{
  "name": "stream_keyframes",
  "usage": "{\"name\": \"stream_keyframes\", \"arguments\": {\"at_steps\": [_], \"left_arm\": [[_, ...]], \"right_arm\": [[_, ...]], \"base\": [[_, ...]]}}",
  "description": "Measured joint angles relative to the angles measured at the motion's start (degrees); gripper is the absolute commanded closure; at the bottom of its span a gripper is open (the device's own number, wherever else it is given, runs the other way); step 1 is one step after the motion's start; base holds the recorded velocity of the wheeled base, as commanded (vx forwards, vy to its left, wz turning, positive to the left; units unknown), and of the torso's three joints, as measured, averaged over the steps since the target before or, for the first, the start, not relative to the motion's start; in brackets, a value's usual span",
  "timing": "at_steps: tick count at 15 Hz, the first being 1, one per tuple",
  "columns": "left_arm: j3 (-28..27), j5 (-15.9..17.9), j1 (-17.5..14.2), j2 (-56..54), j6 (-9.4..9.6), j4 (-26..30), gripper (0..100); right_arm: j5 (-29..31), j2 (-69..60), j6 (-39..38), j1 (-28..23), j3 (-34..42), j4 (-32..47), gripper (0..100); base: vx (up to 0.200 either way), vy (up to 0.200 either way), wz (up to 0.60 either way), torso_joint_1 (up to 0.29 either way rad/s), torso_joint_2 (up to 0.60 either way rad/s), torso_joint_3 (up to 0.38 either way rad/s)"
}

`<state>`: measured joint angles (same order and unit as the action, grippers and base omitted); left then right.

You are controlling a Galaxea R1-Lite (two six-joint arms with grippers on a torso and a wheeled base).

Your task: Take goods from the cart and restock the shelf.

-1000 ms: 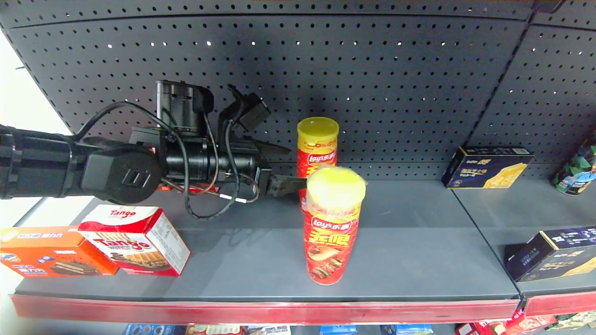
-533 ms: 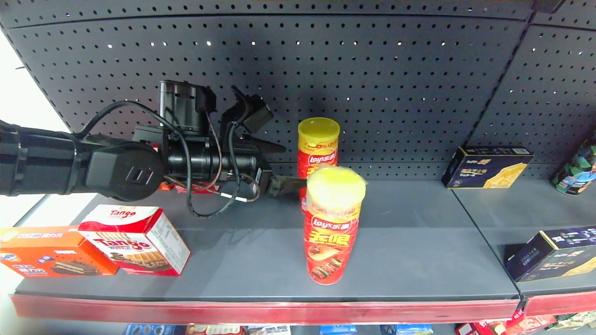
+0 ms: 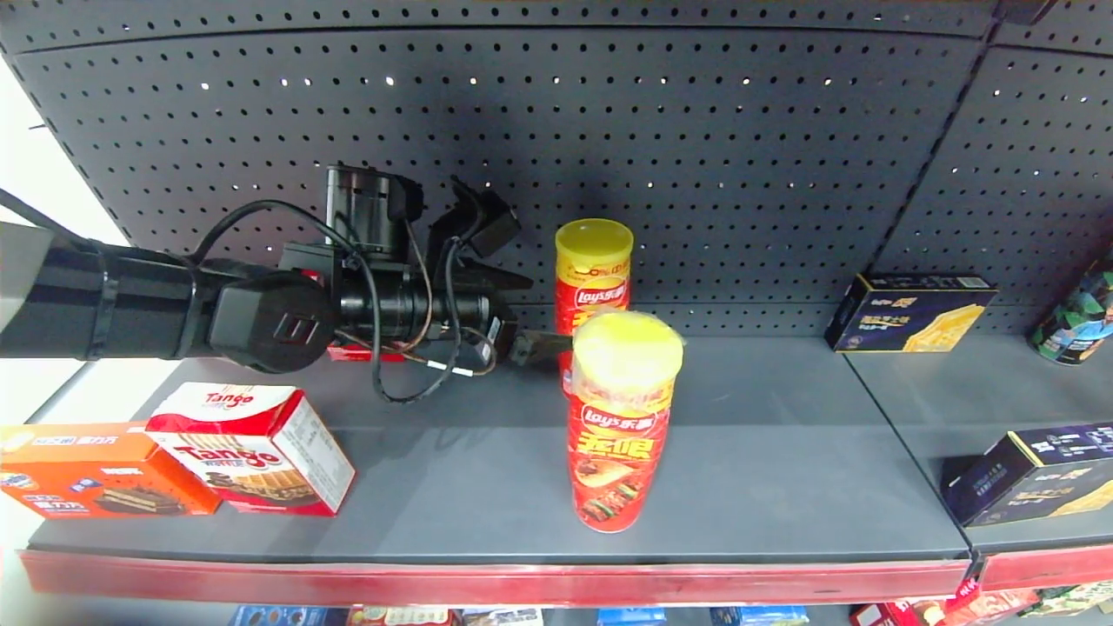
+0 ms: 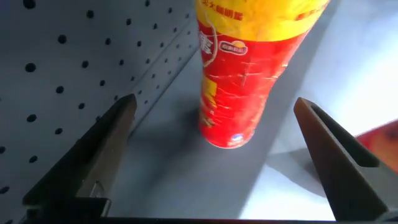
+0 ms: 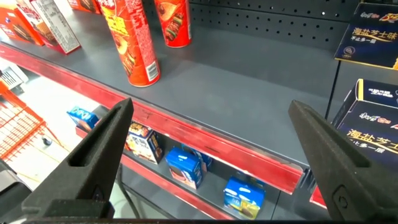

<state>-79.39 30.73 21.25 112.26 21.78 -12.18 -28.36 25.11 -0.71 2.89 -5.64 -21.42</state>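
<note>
Left hand (image 4: 214,102) spread wide, facing rear can (image 3: 593,269) beside pegboard back wall (image 3: 696,174).

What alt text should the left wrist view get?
An upright red-and-yellow chip can stands on the grey shelf beside the perforated back panel, seen between the two dark fingers of the open left claw. Neither finger touches the can.
</note>
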Motion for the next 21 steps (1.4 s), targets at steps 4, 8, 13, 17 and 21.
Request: {"name": "stream_keyframes", "arguments": {"at_steps": [4,8,13,17,21], "left_arm": [[-2.8,-1.5,0.0,2.0,0.02,0.2,0],[-3.1,-1.5,-1.1,2.6,0.09,0.3,0],[-2.7,-1.5,-2.4,2.6,0.11,0.2,0],[-0.9,-1.4,-2.1,2.3,0.18,-0.4,0],[3.8,-4.9,-2.0,-0.6,1.15,-0.4,0]], "right_arm": [[0.0,0.0,0.0,0.1,0.2,0.0,0],[-0.2,0.0,0.0,0.1,0.3,0.0,0],[-0.3,-0.1,0.0,0.0,0.8,0.0,0],[-0.2,-0.1,0.0,0.1,0.8,0.0,0],[-0.2,-0.1,0.0,0.1,0.8,0.0,0]], "base": [[0.0,0.0,0.0,0.0,0.0,0.0],[0.0,0.0,0.0,0.0,0.0,0.0],[0.0,0.0,0.0,0.0,0.0,0.0],[0.0,0.0,0.0,0.0,0.0,0.0],[0.0,0.0,0.0,0.0,0.0,0.0]]}}
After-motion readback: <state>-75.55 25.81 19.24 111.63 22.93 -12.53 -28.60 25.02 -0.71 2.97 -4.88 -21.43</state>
